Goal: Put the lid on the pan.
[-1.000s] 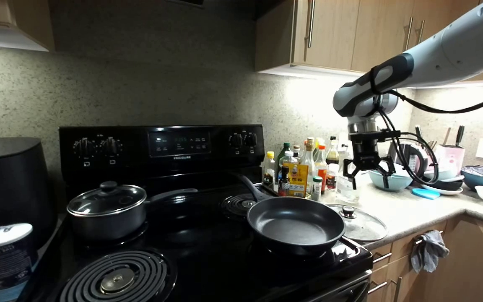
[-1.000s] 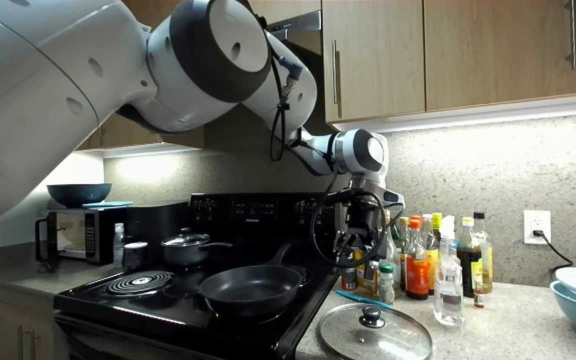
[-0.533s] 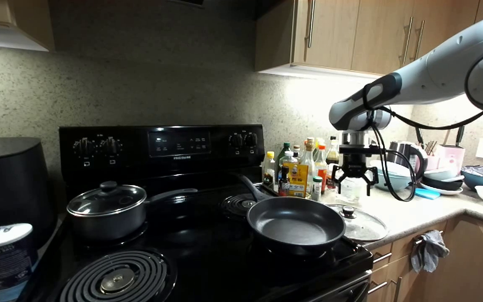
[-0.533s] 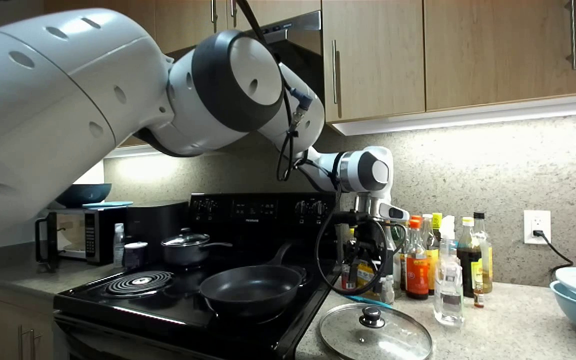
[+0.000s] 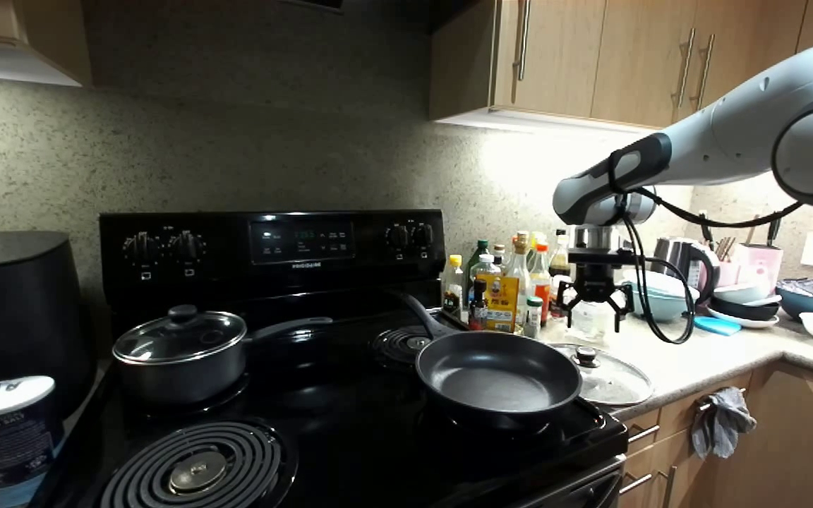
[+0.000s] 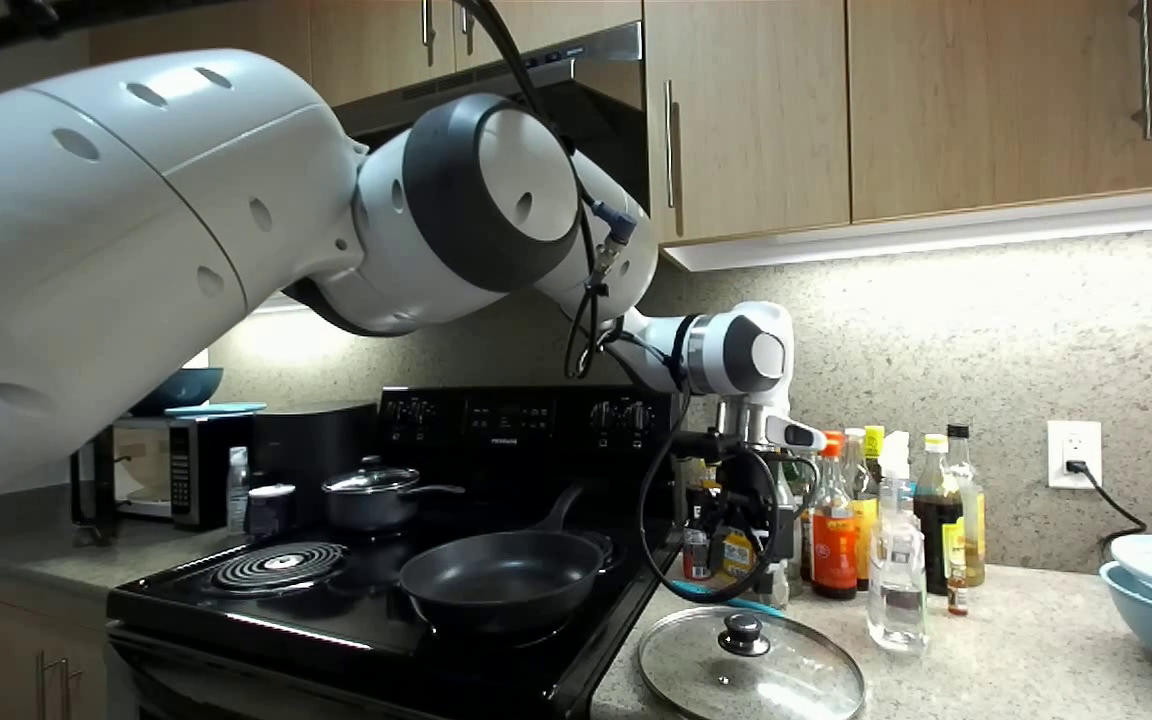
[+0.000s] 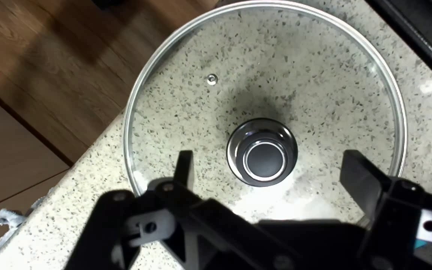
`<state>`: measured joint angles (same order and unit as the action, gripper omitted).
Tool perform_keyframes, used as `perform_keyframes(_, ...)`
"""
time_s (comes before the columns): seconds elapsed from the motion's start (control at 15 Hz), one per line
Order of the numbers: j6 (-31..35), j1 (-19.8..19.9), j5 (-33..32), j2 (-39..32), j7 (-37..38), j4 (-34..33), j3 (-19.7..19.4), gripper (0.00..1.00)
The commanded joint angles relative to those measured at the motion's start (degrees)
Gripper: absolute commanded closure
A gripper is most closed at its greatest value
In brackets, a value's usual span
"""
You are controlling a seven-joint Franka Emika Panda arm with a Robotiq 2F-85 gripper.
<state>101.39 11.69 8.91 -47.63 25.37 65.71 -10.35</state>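
As far as this moment shows, the task is near its start: the approach looks almost made, and everything after it is left to do. In an exterior view the lid [image 6: 756,678] lies flat on the bench [image 6: 1036,640], knob [image 6: 744,634] uppermost, just beside the stove [image 6: 341,605]. From the lid, the pan [image 6: 501,580] sits toward ten o'clock on that stove, uncovered and ready to receive it. The smaller pot [image 6: 369,505], at the pan's own ten o'clock, is already covered and seems no part of this job.

The jaws stand spread wide and hold nothing. In the wrist view their fingers [image 7: 360,176] frame the knob at roughly nine o'clock and three o'clock of it, so I judge the sideways lining-up good. In an exterior view the fingertips [image 5: 617,324] appear a little above the knob, toward its twelve o'clock; how much drop remains is hard to tell from these angles.

By my reckoning, five steps are left: lower the jaws around the knob, clench, lift, carry the lid toward ten o'clock, then set it squarely over the pan and let go.
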Motion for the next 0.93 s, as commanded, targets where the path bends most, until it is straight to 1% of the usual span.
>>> perform_keyframes(0.0, 2.3, 0.19, -0.25, -3.55, 1.32, -3.49, 0.0, 0.0)
perform_keyframes(0.33, 0.12, 0.34, -0.85, -8.72, 2.11, -9.53, -0.15, 0.0)
perform_keyframes(0.47, -1.89, 0.04, -1.31, -10.2, 5.11, -11.6, -0.87, 0.0)
perform_keyframes(0.53, 0.66, 0.04, -0.41, -8.35, 2.49, -8.13, -0.33, 0.0)
perform_keyframes(0.67, -0.11, 0.04, -0.45, -9.57, 3.42, -9.76, -0.58, 0.0)
perform_keyframes(0.87, 0.82, -0.55, -0.89, -9.36, 3.42, -8.77, -0.79, 0.0)
